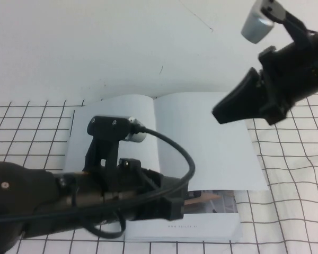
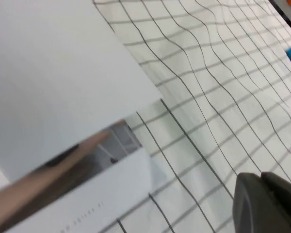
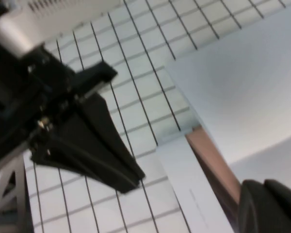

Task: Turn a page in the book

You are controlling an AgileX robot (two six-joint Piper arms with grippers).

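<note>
So the left gripper [image 1: 172,203] hangs in the air by the near edge of the checked table [image 1: 32,132], parked over the near edge of the book [image 1: 164,159]. Can't tell how its fingers stand. The book lies open mid-table, spine running from near to far. The top right-hand page [image 1: 206,143] is plain white and lies flat, with a printed sheet peeking out under its near edge. The right gripper [image 1: 233,108] hangs well above that page's far right corner, clearly the farther arm, looks closed up and holding nothing.
</note>
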